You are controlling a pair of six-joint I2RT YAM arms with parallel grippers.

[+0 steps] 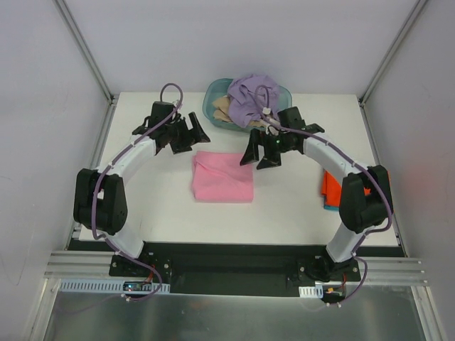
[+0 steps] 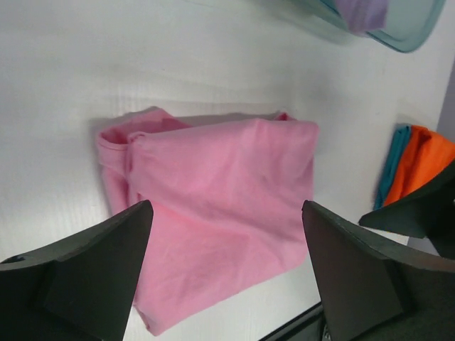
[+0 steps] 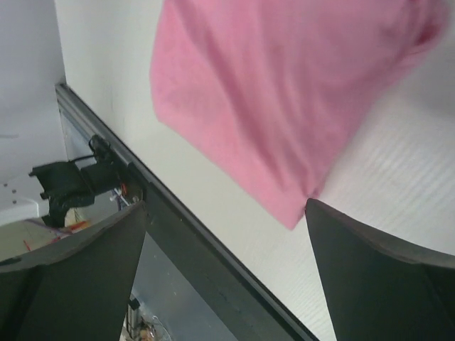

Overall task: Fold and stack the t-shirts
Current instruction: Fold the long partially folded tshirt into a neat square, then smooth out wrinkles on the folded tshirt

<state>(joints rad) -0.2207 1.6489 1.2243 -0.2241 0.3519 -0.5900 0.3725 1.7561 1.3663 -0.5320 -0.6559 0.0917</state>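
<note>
Arms (image 1: 138, 150) (image 1: 330, 153) apparently hover flanking pink t-shirt (image 1: 222, 177), fingers (image 2: 92, 270) apart.

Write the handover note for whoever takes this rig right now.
Left gripper and right gripper: both open, empty, above the table.
Pink shirt: folded, mid-table, not yet stacked.
Orange shirt and teal shirt: folded together at the table's right edge.
Lavender shirt and tan shirt: crumpled in the basket.
Left to do: fold those two, then stack all five.
</note>
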